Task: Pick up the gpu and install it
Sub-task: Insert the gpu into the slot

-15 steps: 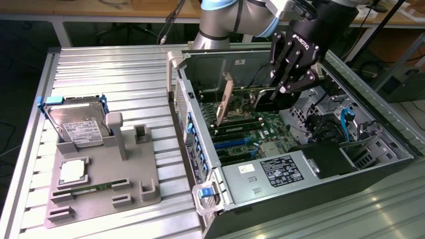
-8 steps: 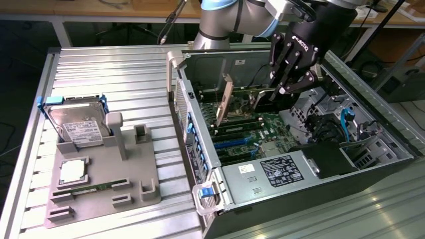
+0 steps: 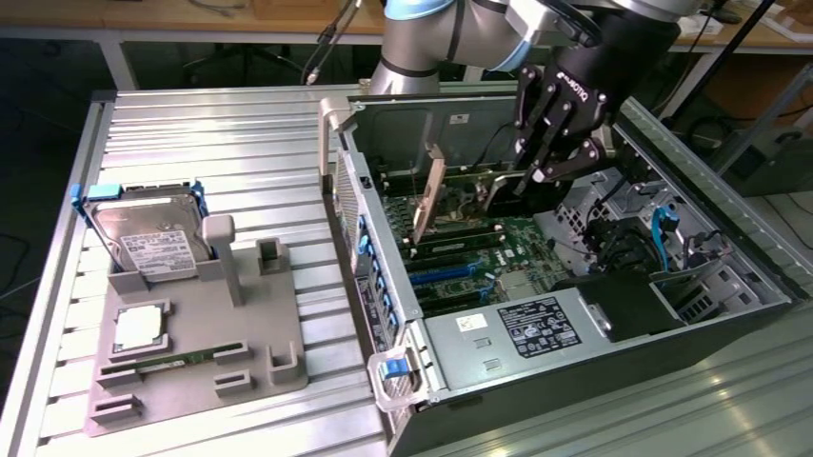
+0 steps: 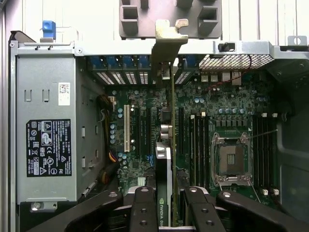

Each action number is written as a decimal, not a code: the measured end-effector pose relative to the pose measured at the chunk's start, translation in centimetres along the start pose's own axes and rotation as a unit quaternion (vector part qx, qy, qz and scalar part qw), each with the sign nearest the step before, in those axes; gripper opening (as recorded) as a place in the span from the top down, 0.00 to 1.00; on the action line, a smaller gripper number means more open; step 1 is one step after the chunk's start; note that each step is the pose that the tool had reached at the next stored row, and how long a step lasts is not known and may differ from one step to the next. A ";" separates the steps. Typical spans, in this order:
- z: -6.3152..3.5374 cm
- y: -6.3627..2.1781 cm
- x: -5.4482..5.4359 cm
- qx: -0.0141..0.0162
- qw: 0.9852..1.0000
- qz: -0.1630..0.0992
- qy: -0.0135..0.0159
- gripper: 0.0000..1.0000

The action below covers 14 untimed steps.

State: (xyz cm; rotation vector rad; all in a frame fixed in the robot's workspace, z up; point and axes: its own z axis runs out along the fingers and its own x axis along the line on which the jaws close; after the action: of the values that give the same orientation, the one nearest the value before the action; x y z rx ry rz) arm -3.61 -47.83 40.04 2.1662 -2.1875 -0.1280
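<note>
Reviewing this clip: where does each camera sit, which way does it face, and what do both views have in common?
Exterior view: raised above the table, looking down at the open computer case; the arm and jaws show.
Wrist view: on the wrist, looking straight into the case along the jaws.
Shared: the gpu gripped in the jaws, the motherboard, the power supply.

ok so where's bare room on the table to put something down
Bare ribbed table beyond the hard drive, on the exterior view's left of the case. Also the empty uprights on the grey fixture. Crowded inside the case: the fingers hold the gpu over the motherboard.
</note>
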 end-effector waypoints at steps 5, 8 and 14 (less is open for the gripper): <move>0.13 -0.01 0.0 0.000 1.000 0.000 0.000 0.73; 0.22 -0.02 0.0 0.000 1.000 0.000 0.000 0.73; 0.38 -0.04 0.0 0.000 1.000 0.000 0.000 0.73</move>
State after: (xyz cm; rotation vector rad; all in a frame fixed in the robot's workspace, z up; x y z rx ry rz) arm -3.61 -47.83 39.66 2.1662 -2.1875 -0.1281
